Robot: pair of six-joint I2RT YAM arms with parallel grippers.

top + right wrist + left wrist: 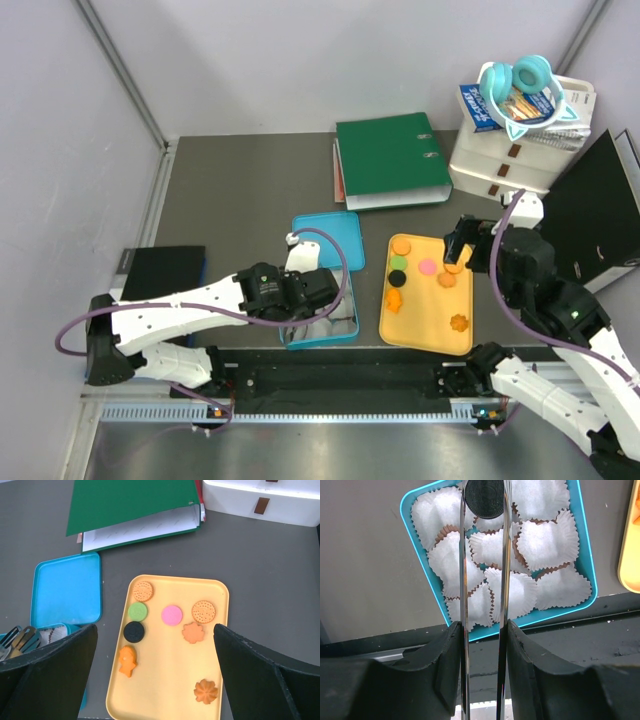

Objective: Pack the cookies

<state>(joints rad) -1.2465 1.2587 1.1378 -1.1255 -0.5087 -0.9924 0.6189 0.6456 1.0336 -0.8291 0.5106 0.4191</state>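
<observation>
Several cookies lie on the yellow tray (170, 677): a black round (134, 631), a green (137, 611), a pink (172, 615), two dotted orange rounds (203, 611), and orange shaped ones (205, 691). My right gripper (155, 630) hovers open and empty above the tray, also seen in the top view (458, 250). My left gripper (482, 635) is shut on metal tongs (464, 580). The tong tips pinch a black round cookie (485, 500) above the blue box (410, 510) of white paper liners (547, 542).
The blue lid (330, 240) lies behind the box. A green binder (392, 160) and white drawers (510, 150) with headphones (520, 80) stand at the back. A black folder (600, 210) is at the right, a black pad (160, 270) at the left.
</observation>
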